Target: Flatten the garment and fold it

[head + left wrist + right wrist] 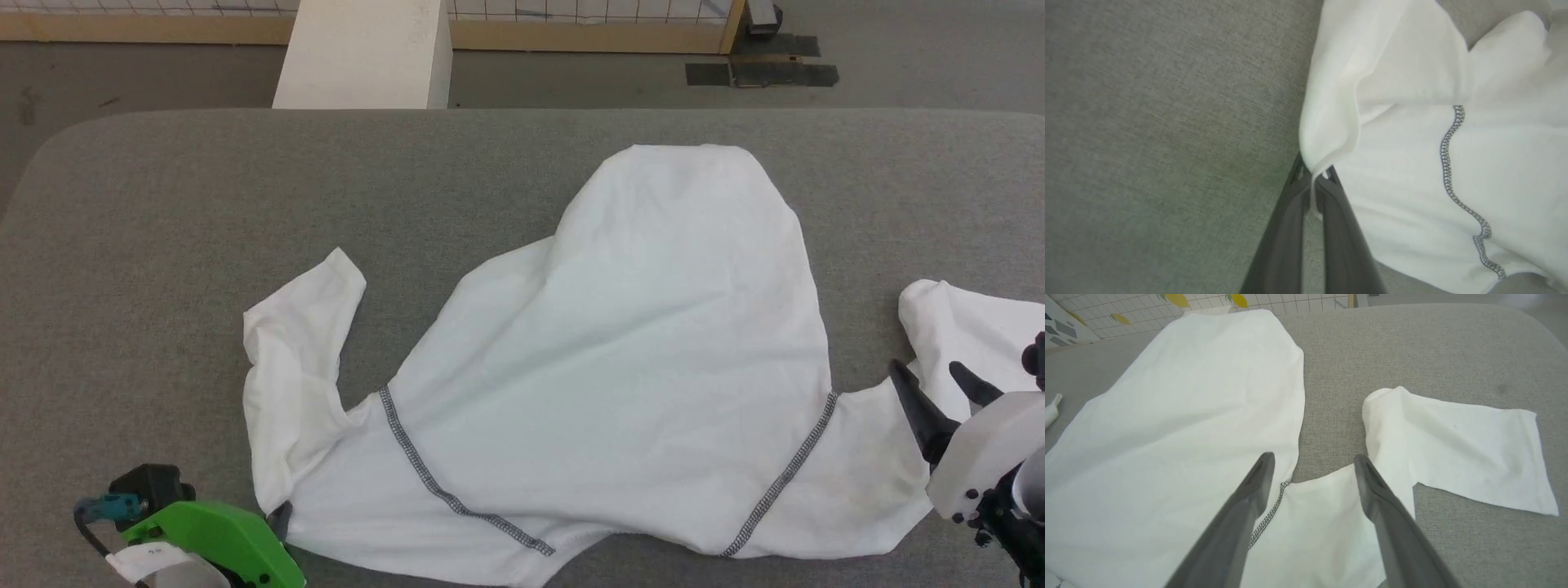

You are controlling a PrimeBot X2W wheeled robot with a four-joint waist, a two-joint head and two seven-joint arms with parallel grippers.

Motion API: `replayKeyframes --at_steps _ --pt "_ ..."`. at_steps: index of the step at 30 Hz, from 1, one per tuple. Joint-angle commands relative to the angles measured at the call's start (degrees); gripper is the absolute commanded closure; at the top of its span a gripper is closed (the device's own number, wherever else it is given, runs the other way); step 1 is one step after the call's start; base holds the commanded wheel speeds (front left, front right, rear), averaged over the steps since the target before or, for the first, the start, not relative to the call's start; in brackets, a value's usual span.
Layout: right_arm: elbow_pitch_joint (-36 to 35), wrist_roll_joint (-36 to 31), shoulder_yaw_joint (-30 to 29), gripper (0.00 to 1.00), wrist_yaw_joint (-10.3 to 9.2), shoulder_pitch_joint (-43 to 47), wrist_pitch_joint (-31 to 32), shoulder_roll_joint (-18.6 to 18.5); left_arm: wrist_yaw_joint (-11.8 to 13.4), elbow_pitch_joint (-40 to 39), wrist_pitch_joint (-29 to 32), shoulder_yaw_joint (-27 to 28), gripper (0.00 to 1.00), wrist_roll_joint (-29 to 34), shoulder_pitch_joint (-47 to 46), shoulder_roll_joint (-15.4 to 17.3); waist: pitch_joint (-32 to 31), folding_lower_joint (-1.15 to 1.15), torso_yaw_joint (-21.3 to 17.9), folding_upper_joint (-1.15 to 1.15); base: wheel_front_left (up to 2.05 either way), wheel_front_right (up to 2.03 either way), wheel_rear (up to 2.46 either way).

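White garment | left jaws clamp edge | right jaws parted above

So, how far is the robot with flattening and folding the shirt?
Done: the shirt body lies mostly smooth on the table. In hand: the left gripper is shut on the crumpled left sleeve; the right gripper hangs open over the right sleeve seam. Left: both sleeves are bent and need straightening, and no fold is made yet.
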Motion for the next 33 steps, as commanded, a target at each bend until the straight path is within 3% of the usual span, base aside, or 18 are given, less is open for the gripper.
replayKeyframes --at_steps 1,7,10,14,17,18,22,28,33 --pt "0.3 -0.3 0.3 0.00 -0.09 -0.6 -0.6 0.1 0.4 -0.5 -0.5 0.4 0.00 0.1 0.4 -0.3 0.1 0.00 -0.1 0.00 0.00 0.00 0.00" --pt "1.2 0.0 1.7 0.00 -0.09 -1.3 -0.9 -0.2 -2.6 -5.4 -4.2 3.4 0.00 -5.1 -0.7 -4.0 0.0 0.00 -0.9 0.00 0.00 0.00 0.00" --pt "1.7 0.2 2.3 0.00 -0.09 -1.9 -1.4 -0.2 -4.4 -8.3 -9.6 5.9 0.00 -3.6 -2.2 -3.5 0.1 0.00 -1.1 0.00 0.00 0.00 0.00" --pt "2.7 -0.8 2.5 0.00 -0.09 -4.0 -1.2 0.3 -9.6 -10.1 -23.6 7.0 0.00 5.9 -6.1 -0.8 0.8 0.00 -1.1 0.00 0.00 0.00 0.00" --pt "5.6 -3.0 4.0 0.00 -0.09 -8.6 1.7 1.3 -10.4 -7.5 -36.8 5.9 0.00 16.0 -8.7 -0.6 2.1 0.00 -1.4 0.00 0.00 0.00 0.00" --pt "6.9 -4.2 4.7 0.00 -0.09 -10.3 3.1 1.3 -10.4 -6.5 -38.5 5.1 0.00 18.4 -9.4 -0.8 2.5 0.00 -1.5 0.00 0.00 0.00 0.00" --pt "13.0 -8.7 7.3 0.00 -0.09 -17.3 8.8 1.8 -10.0 -4.6 -40.5 3.2 0.00 25.3 -11.7 -2.4 4.5 0.00 -1.3 0.00 0.00 0.00 0.00" --pt "22.1 -15.8 11.3 0.00 -0.09 -25.2 14.6 -0.2 -11.5 -4.7 -40.7 2.5 0.00 29.2 -14.0 -6.8 8.0 0.00 0.9 0.00 0.00 0.00 0.00" --pt "26.9 -14.8 14.6 0.00 -0.09 -26.9 16.4 -1.3 -13.9 -3.8 -40.7 3.7 0.00 29.9 -14.6 -9.6 10.4 0.00 3.1 0.00 0.00 0.00 0.00"
